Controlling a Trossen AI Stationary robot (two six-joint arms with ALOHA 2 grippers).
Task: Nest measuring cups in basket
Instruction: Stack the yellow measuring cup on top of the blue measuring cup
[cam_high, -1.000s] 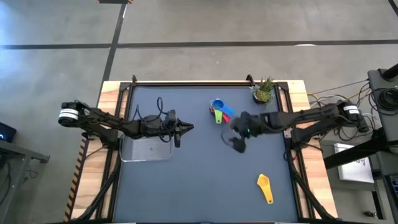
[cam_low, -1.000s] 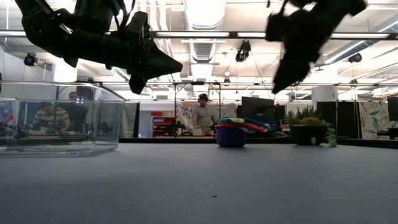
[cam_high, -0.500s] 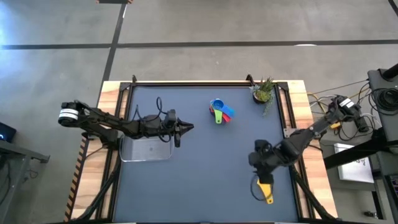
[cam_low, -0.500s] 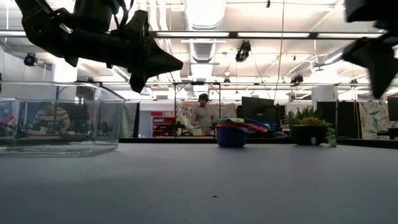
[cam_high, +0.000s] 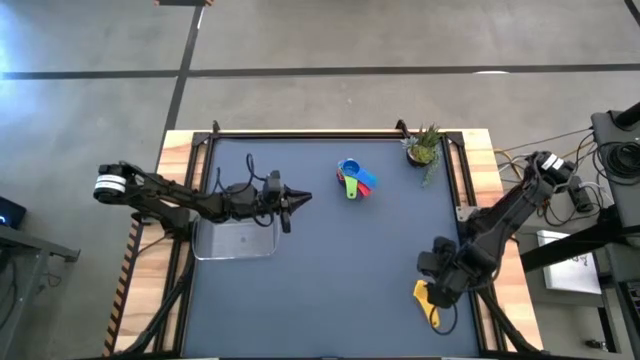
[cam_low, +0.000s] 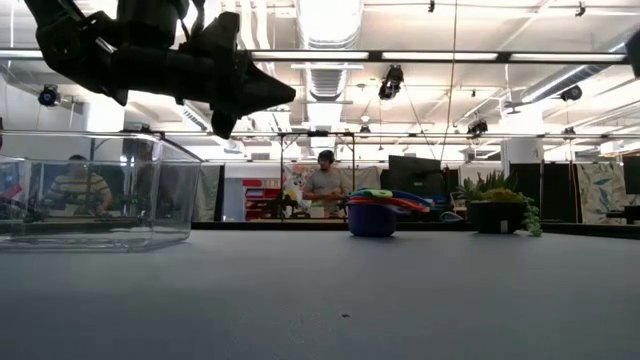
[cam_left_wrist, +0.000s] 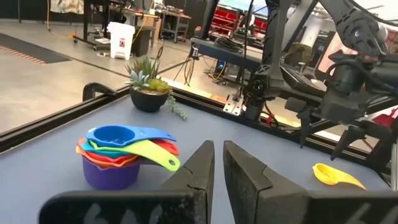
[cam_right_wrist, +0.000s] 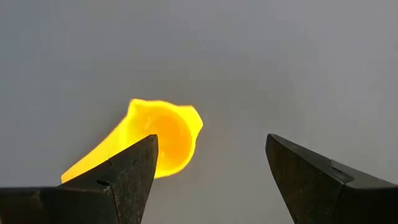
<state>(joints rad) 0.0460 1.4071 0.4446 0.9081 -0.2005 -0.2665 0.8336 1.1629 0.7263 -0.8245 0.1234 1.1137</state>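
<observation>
Several measuring cups (cam_high: 353, 178) stand nested in a stack on the far middle of the table, purple lowest and blue on top (cam_left_wrist: 121, 152). A lone yellow cup (cam_high: 426, 298) lies on the mat near the right front, its bowl (cam_right_wrist: 165, 143) facing up. My right gripper (cam_right_wrist: 211, 140) hangs open over it, pointing steeply down, its left finger over the bowl and its right finger well off to the side; I see no touch. The clear basket (cam_high: 237, 240) rests at the left with nothing in it. My left gripper (cam_high: 300, 197) is shut and level in the air, just past the basket's far right corner.
A small potted plant (cam_high: 424, 146) stands at the far right corner, right of the stack. A metal rail (cam_high: 330, 133) lines the far edge. Open mat (cam_high: 330, 270) lies between the basket and the yellow cup. People show in the room beyond the table.
My right gripper has swung from beside the cup stack toward the table's near right corner, sinking and tipping further downward, and now hangs over the yellow cup. Its fingers have stayed apart. The cups and basket have not moved.
</observation>
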